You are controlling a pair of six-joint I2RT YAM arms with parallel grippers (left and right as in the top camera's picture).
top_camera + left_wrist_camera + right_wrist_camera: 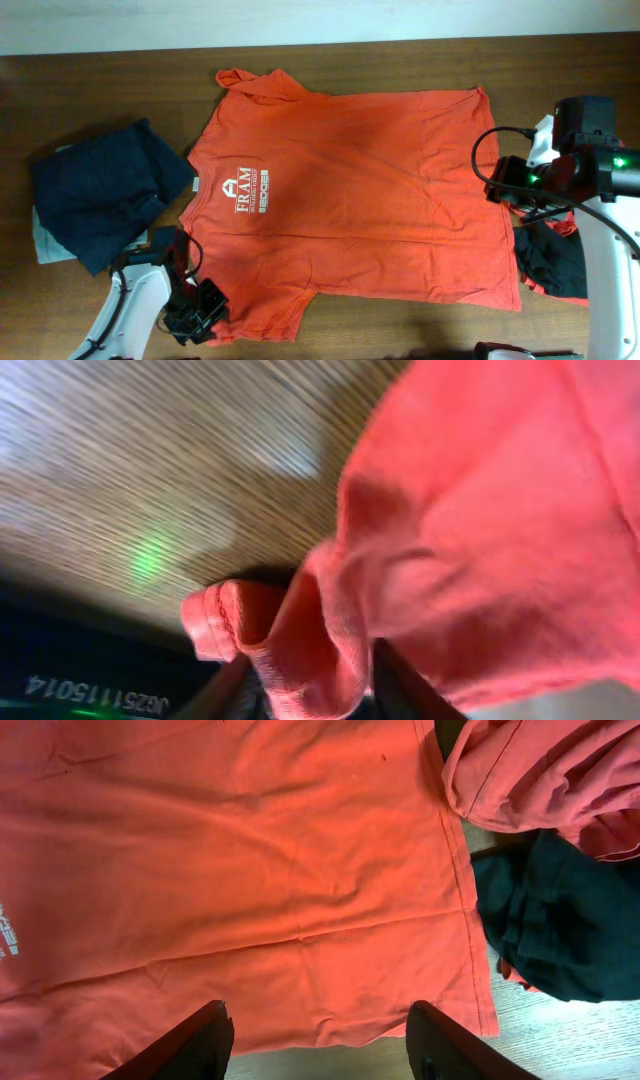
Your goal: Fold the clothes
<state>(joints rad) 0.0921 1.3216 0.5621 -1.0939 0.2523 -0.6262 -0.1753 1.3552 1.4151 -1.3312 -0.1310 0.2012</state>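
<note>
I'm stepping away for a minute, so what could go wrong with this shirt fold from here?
1. The left gripper is closing on only a bunched sleeve edge, so the fabric may slip out when lifted.
2. The right gripper hovers open over the shirt close to the pile. A grab near that edge could snag the pile too.

Table [400,55] beyond the T-shirt [380,190] lies open; navy pile [100,190], black heap [550,262] flank it.
</note>
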